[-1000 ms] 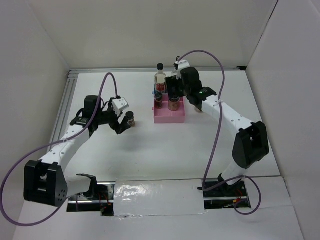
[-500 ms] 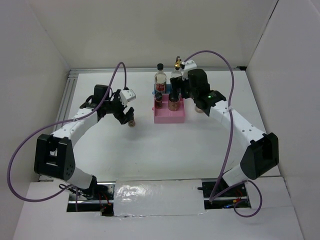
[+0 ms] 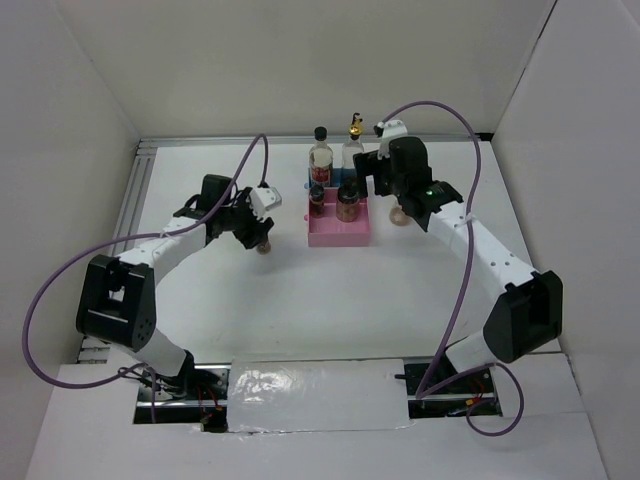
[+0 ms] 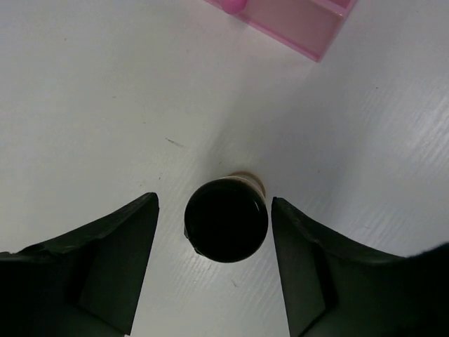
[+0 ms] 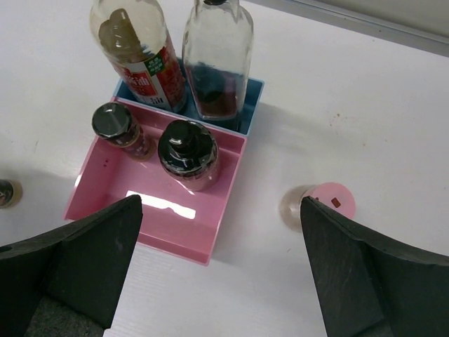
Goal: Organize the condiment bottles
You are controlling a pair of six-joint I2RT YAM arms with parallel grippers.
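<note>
A black-capped jar (image 4: 226,220) is standing on the tabletop (image 4: 84,105) between the left gripper's (image 4: 214,207) closing jaws, slim gaps showing either side; the top view is hiding most of it. The right gripper (image 5: 219,203), jaws spread wide, is hovering above the pink tray (image 5: 168,217); its camera is cropping both tall bottles' (image 5: 140,56) tops.

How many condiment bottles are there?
6: red-labelled bottle, clear bottle in blue tray; narrow jar, wide jar in pink tray; pink-lidded jar beside it; black-capped jar between the fingers of the left tool.
</note>
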